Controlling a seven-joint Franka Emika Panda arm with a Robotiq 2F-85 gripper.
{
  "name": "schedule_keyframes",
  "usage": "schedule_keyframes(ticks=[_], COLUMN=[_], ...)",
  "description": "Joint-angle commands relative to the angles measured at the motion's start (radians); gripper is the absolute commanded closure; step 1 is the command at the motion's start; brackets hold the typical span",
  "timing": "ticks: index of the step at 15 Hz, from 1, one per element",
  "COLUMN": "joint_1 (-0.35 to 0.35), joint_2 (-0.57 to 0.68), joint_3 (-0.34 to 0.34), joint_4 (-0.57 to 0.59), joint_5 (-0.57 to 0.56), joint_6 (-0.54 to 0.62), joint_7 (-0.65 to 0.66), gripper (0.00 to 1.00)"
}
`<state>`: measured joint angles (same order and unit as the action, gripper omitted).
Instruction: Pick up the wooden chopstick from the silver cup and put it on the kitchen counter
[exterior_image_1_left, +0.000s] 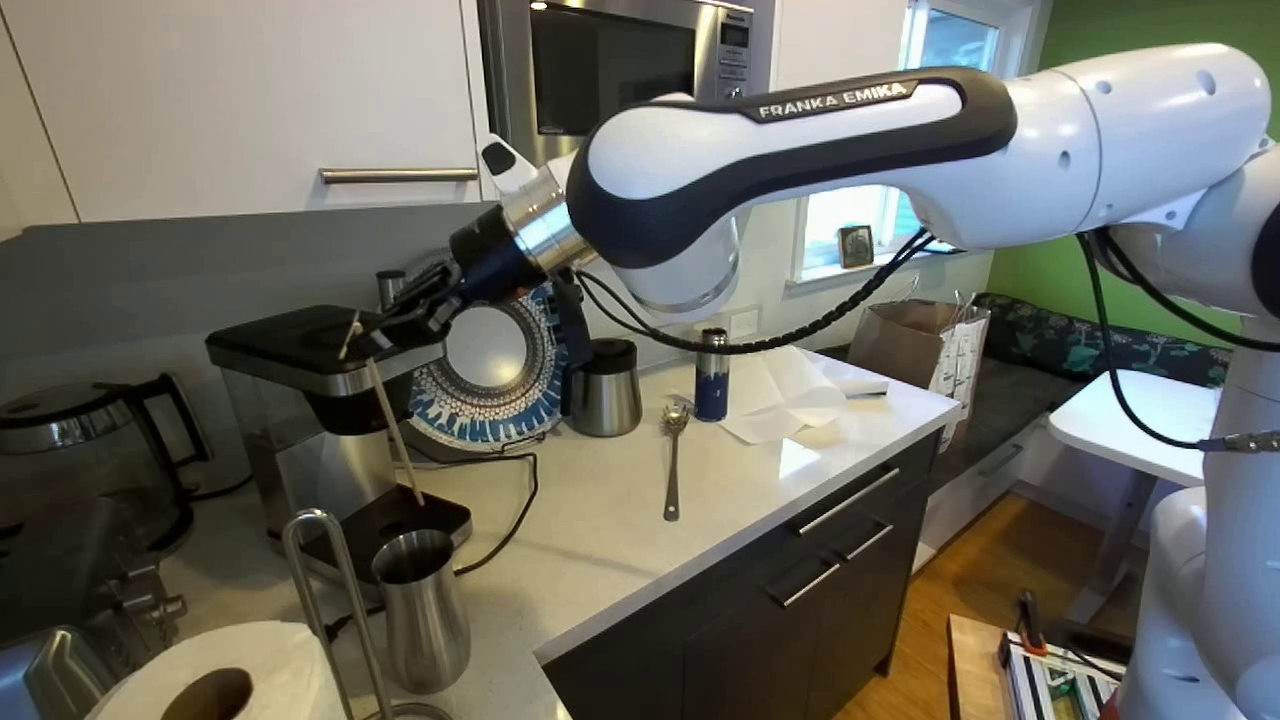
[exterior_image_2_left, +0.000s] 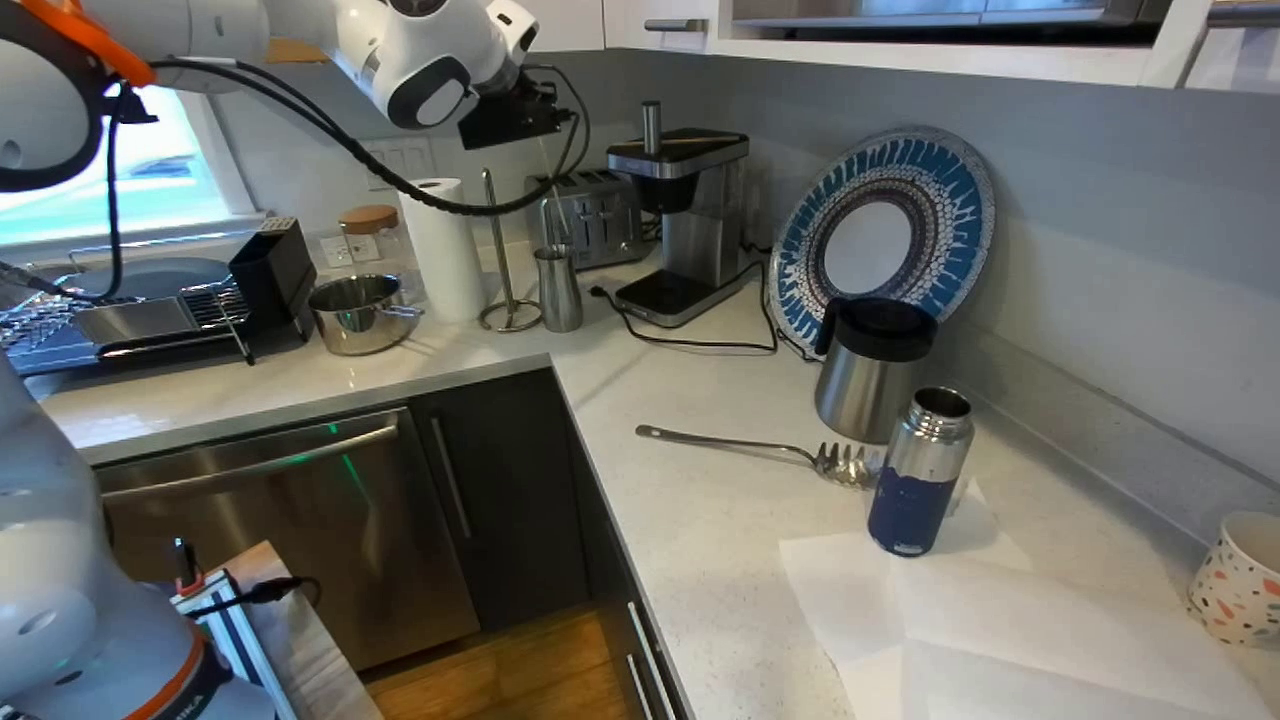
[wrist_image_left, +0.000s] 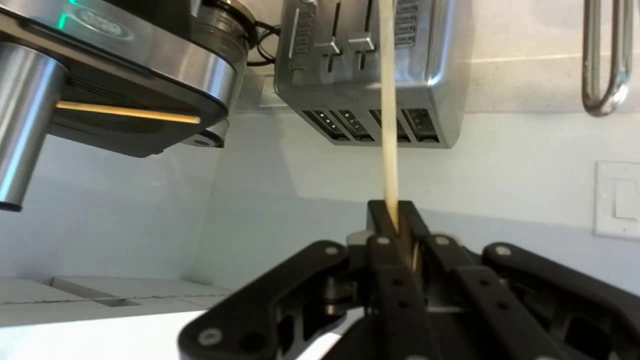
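My gripper (exterior_image_1_left: 368, 342) is shut on the wooden chopstick (exterior_image_1_left: 393, 430), a thin pale stick hanging steeply, slightly tilted, from the fingertips. In the wrist view the gripper (wrist_image_left: 393, 212) pinches the chopstick (wrist_image_left: 388, 115) near one end. The silver cup (exterior_image_1_left: 425, 620) stands upright on the kitchen counter (exterior_image_1_left: 600, 500). The chopstick's lower end shows just above the cup's rim in both exterior views; the cup also appears in an exterior view (exterior_image_2_left: 559, 292). A second thin stick (wrist_image_left: 127, 112) lies on top of the coffee maker in the wrist view.
The coffee maker (exterior_image_1_left: 330, 345) stands close behind the gripper. A paper towel roll (exterior_image_2_left: 445, 250) with its metal holder is beside the cup, and a toaster (exterior_image_2_left: 592, 220) behind. A serving fork (exterior_image_1_left: 674, 460), thermos (exterior_image_1_left: 712, 375), metal jug (exterior_image_1_left: 606, 390) and black cable (exterior_image_1_left: 533, 490) lie or stand on the counter.
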<state>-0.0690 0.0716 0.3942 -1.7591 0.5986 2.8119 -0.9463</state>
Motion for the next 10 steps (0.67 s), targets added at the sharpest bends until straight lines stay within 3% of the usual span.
schedule_keyframes(ticks=[1,2,6,10], joint_1=[0.005,0.07,0.05,0.051], joint_2=[-0.057,-0.063,-0.069,-0.031], joint_3=[-0.045,-0.133,-0.231,-0.304], joint_4=[-0.143,-0.171,-0.241,-0.19], joint_5=[-0.253,-0.335,-0.665,-0.992], joint_6=[0.121,0.141,0.138,0.034], joint_7=[0.153,0.209,0.423,0.704], gripper=[0.98,0.98,0.98,0.98])
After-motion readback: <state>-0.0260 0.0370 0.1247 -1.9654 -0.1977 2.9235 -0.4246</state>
